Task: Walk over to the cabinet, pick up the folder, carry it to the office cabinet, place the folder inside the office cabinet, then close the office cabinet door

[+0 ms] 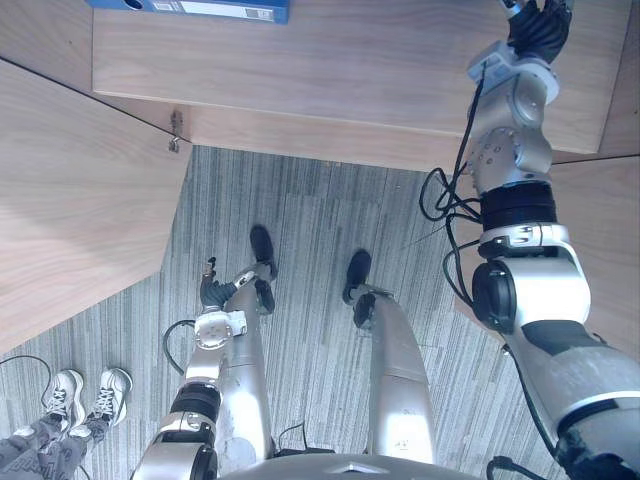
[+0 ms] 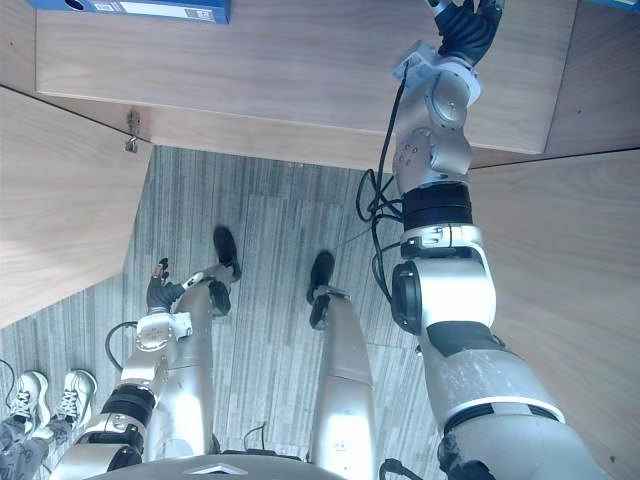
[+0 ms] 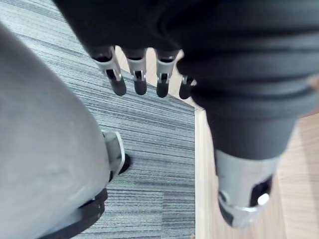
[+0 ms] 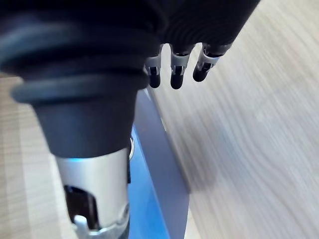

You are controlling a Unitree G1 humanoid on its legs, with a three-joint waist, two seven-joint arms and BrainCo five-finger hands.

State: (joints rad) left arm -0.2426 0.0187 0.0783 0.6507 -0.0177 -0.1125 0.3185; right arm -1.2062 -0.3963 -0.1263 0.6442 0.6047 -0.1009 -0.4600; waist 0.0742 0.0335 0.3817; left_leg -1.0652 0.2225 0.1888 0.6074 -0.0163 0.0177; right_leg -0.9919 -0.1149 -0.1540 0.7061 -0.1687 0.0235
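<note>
Left eye view: the blue folder [image 1: 190, 8] lies on a shelf inside the open cabinet [image 1: 330, 70] at the far edge, its long axis running across the robot's front. The right hand [image 1: 540, 30] is raised over the same shelf, well apart from the folder, which lies to its left. The left hand [image 1: 212, 292] hangs low beside the leg, over the floor [image 1: 300, 220]. A person's shoes [image 1: 85, 392] stand nearby.

Right eye view: same layout. The right arm looks much the nearer, and no leftward reach seems needed.

Left wrist view: fingers [image 3: 137, 74] straight and relaxed, holding nothing.

Right wrist view: fingers [image 4: 174, 67] straight over bare wood, gripping nothing. A blue folder edge runs just beside the hand. I cannot tell whether it is the same folder.
</note>
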